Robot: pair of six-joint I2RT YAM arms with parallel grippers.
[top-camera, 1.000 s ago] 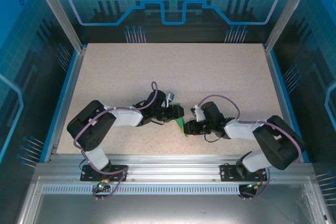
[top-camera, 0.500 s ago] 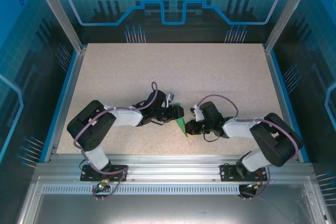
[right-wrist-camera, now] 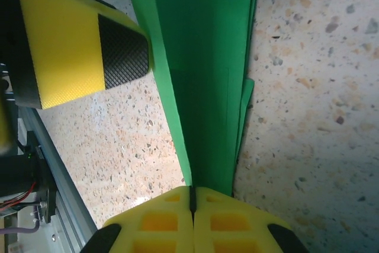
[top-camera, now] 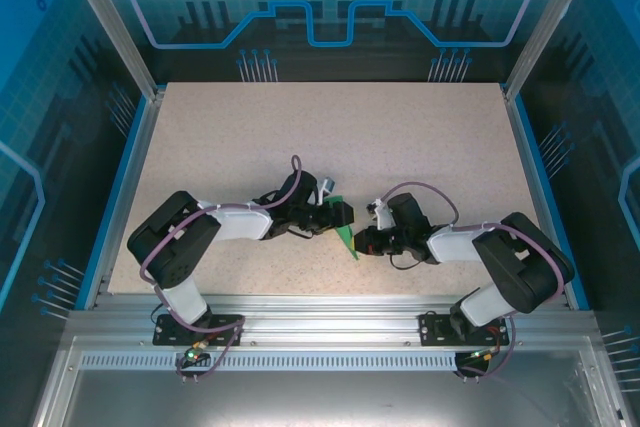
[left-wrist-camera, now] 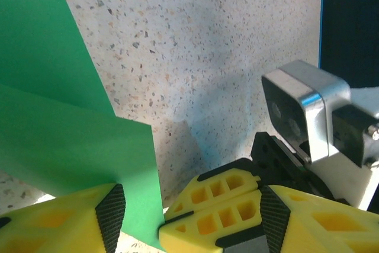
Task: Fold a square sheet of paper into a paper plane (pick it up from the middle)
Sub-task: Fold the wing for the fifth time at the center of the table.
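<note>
Low, arms (top-camera: 240,222) angled inward: right fingers (right-wrist-camera: 166,223) pinch green paper (right-wrist-camera: 207,57); left fingers (left-wrist-camera: 59,223) spread.

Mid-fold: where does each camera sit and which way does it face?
Top external: above and behind both arms, looking down on the table; arms show whole.
Left wrist: low, facing the right gripper; left fingers at bottom.
Right wrist: looks along the green paper; right fingers shut on it.
Both wrist views share the paper.
</note>
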